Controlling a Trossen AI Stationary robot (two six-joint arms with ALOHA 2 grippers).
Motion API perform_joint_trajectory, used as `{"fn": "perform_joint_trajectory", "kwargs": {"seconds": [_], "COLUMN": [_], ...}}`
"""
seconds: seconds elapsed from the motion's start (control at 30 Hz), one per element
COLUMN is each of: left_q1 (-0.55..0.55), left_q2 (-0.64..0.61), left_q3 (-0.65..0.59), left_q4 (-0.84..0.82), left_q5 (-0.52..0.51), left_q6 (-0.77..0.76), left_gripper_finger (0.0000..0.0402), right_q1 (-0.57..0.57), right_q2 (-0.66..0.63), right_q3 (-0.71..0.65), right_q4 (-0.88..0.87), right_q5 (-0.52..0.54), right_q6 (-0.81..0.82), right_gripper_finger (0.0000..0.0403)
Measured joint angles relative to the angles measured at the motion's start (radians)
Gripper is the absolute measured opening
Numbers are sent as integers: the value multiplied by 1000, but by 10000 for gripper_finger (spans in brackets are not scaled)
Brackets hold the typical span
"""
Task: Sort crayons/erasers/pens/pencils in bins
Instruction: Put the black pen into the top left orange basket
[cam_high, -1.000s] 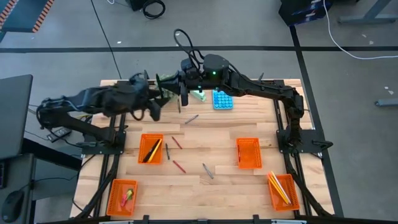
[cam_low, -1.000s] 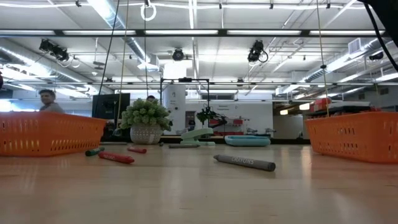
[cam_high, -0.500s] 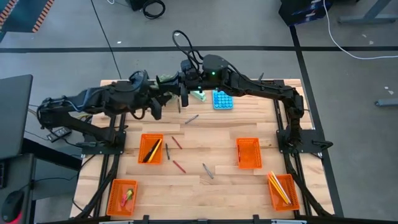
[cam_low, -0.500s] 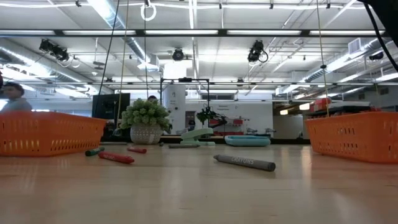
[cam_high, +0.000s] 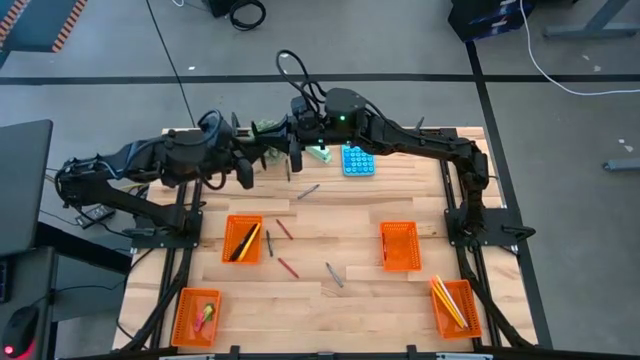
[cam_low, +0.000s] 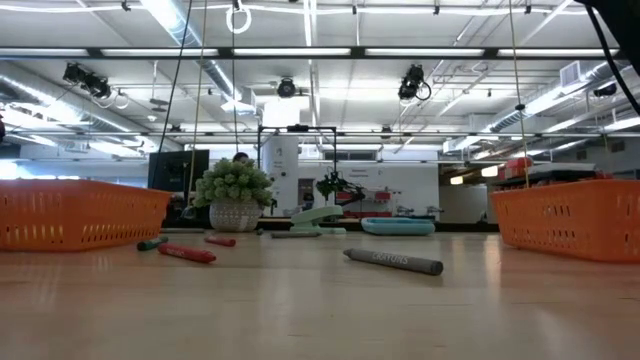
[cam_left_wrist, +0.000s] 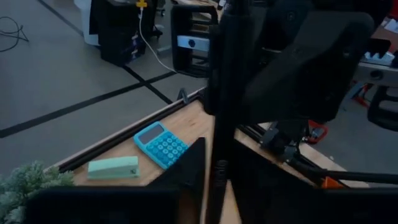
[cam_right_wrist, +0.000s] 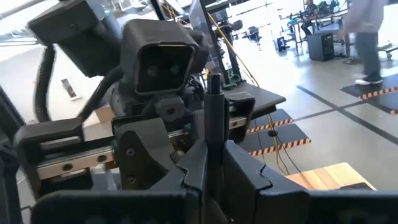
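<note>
Right pincer (cam_high: 296, 152), far centre: pinches pen (cam_right_wrist: 214, 118), axis upright. Left pincer (cam_high: 247, 172), just left, facing: whether still closing cannot be told.

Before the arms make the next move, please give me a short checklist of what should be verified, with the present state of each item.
1. Pen gripped by the right gripper: ok, its fingers are closed on it.
2. Left gripper holds the pen too: not yet; whether it is still closing, cannot tell.
3. Room in the bin that already holds a black pen: ok.
4. Table free of loose pieces: not ok, crayons lie between the bins.
5. Clearance from the blue calculator beside the right gripper: ok.
</note>
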Motion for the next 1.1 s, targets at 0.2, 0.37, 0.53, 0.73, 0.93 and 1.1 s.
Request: {"fn": "perform_joint_trajectory", "kwargs": {"seconds": [0.2, 0.37, 0.53, 0.73, 0.93, 1.1], "left_q1": [0, 0, 1, 1, 1, 1], "left_q2": [-7, -7, -11, -16, 15, 24], "left_q3": [0, 0, 0, 0, -2, -83], "left_q4": [-14, -78, -169, -366, -703, -680], "left_q5": [9, 9, 7, 68, 196, 231], "left_q6": [19, 2, -51, -187, -366, -384], "left_gripper_finger": [40, 40, 40, 40, 40, 45], "right_q1": [0, -1, -4, -13, -37, -51], "right_q2": [0, 1, 1, 0, 0, 0], "right_q3": [0, 0, 0, 0, 0, 0], "right_q4": [-16, -52, -127, -220, -325, -354], "right_q5": [1, 7, 46, 48, 49, 47], "right_q6": [-1, -15, 5, 55, 107, 113], "right_gripper_finger": [51, 51, 67, 132, 182, 188]}}
